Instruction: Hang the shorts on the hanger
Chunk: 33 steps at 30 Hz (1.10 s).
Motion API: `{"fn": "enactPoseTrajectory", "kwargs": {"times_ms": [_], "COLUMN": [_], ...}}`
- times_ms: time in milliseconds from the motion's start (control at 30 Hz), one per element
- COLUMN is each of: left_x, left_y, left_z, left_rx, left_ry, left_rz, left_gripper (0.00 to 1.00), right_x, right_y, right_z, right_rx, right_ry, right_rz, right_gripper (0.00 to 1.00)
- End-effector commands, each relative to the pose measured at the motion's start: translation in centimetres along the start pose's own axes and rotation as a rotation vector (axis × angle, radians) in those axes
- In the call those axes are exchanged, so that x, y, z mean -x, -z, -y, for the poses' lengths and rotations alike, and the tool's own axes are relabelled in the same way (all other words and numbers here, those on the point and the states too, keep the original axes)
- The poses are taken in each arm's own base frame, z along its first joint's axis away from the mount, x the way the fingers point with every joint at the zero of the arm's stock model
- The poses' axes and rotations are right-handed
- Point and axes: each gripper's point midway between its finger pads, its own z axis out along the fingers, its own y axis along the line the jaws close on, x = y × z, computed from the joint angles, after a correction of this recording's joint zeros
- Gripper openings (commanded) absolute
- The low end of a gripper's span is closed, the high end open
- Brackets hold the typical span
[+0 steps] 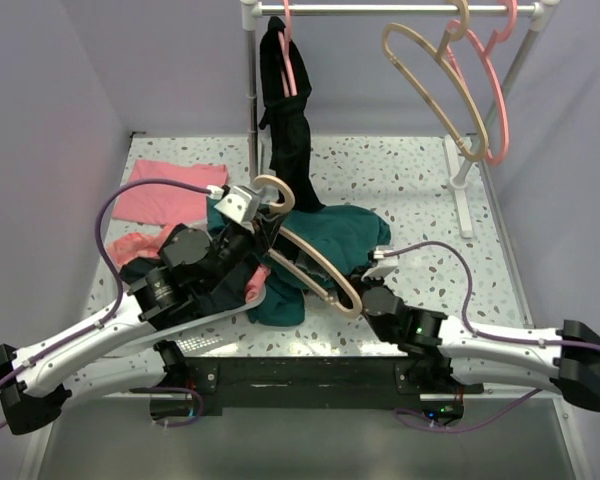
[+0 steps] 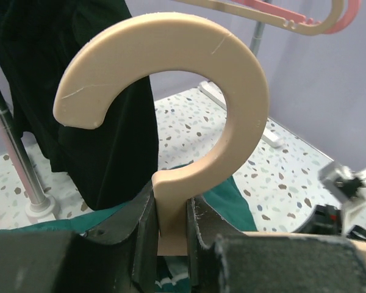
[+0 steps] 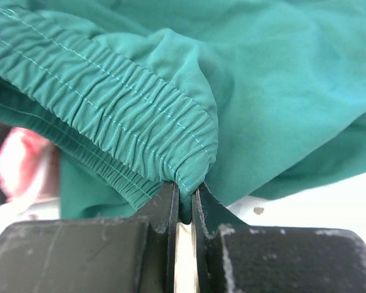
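Dark teal-green fabric shorts [image 1: 352, 232] lay heaped on speckled table [image 1: 420, 170]; waistband [image 3: 140, 116] pinched in closed right gripper [image 3: 184, 204]. Light tan wood-coloured hanger [image 2: 232, 91], neck clamped by left gripper [image 2: 171, 229]. Risk: shallow pinch might slip on lifting.

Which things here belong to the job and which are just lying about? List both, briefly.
Job: shorts, pinched at the waistband by the right gripper; tan hanger, gripped below its hook by the left gripper.
Lying about: black garment, pink cloths, pink hangers and second tan hanger on the rail.
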Motion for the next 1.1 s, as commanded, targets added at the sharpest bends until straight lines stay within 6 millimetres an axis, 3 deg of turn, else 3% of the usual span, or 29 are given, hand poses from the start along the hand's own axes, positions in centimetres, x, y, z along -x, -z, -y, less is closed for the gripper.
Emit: {"fn": "enactPoseTrajectory", "kwargs": {"times_ms": [0, 133, 233, 267, 433, 467, 533, 833, 900, 1067], "left_x": [4.9, 4.7, 4.5, 4.8, 4.8, 4.7, 4.6, 4.7, 4.6, 4.5], "left_y": [-0.4, -0.9, -1.3, -1.3, -1.2, -1.2, -1.0, -0.3, -0.2, -0.8], "left_z": [-2.8, -3.7, -4.1, -4.1, -4.3, -4.5, -4.9, -6.3, -6.5, -6.0], "left_rx": [0.157, 0.22, 0.245, 0.247, 0.261, 0.269, 0.291, 0.371, 0.379, 0.358], "left_ry": [-0.016, -0.048, -0.068, -0.065, -0.071, -0.073, -0.079, -0.11, -0.116, -0.111], "left_rz": [0.206, 0.225, 0.24, 0.255, 0.276, 0.276, 0.282, 0.314, 0.318, 0.321], "left_gripper": [0.0, 0.0, 0.0, 0.0, 0.0, 0.0, 0.0, 0.0, 0.0, 0.0], "right_x": [0.9, 2.9, 4.4, 5.9, 7.5, 8.8, 8.8, 13.7, 13.8, 15.1], "right_y": [2.1, 4.5, 5.8, 6.3, 8.0, 8.5, 9.1, 13.2, 13.8, 14.6], "right_z": [2.0, 2.6, 2.3, 1.5, 1.3, 0.8, 1.3, 1.6, 2.1, 1.1], "right_rx": [-0.039, -0.024, -0.012, 0.002, -0.041, -0.038, -0.068, -0.073, -0.093, -0.08], "right_ry": [-0.016, -0.034, -0.027, -0.045, 0.004, -0.021, 0.002, -0.066, -0.052, -0.046], "right_rz": [-0.007, -0.019, -0.043, -0.032, -0.112, -0.108, -0.139, -0.144, -0.17, -0.197], "right_gripper": [0.0, 0.0, 0.0, 0.0, 0.0, 0.0, 0.0, 0.0, 0.0, 0.0]}}
